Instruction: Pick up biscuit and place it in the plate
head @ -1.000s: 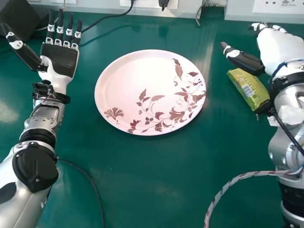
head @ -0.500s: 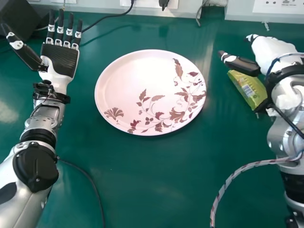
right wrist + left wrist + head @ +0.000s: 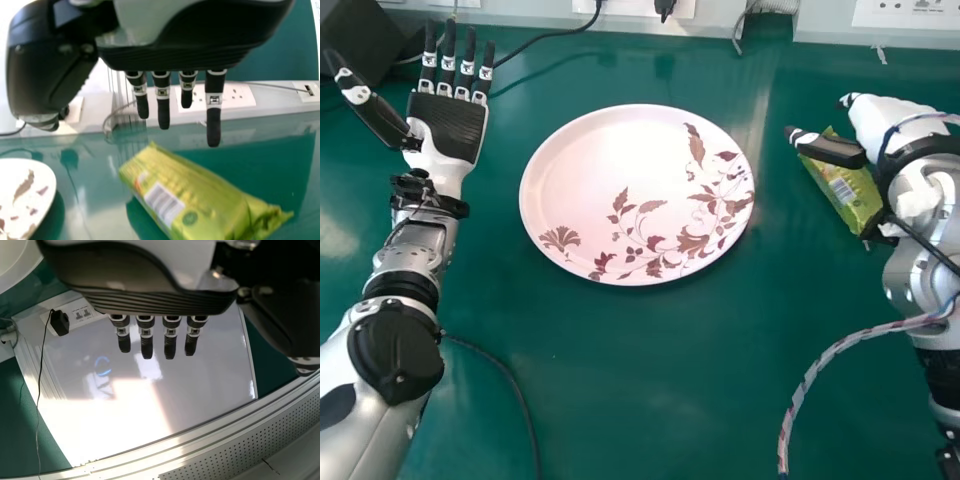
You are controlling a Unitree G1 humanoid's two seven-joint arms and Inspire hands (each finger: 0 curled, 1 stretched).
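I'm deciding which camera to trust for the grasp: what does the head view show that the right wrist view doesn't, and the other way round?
Head view: the left hand, fingers straight, and the full rim of the plate.
Right wrist view: a round dark mark on the biscuit packet.
Both: packet, part of the plate, right hand.

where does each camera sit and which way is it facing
Head view: on the head, facing forward and down at the plate and biscuit packet; left hand and right hand show.
Left wrist view: on the left wrist, looking past that hand's straight fingers towards a glossy pale panel.
Right wrist view: on the right wrist, looking past that hand's straight fingers over the packet.
Head and right wrist share plate, packet, right hand.
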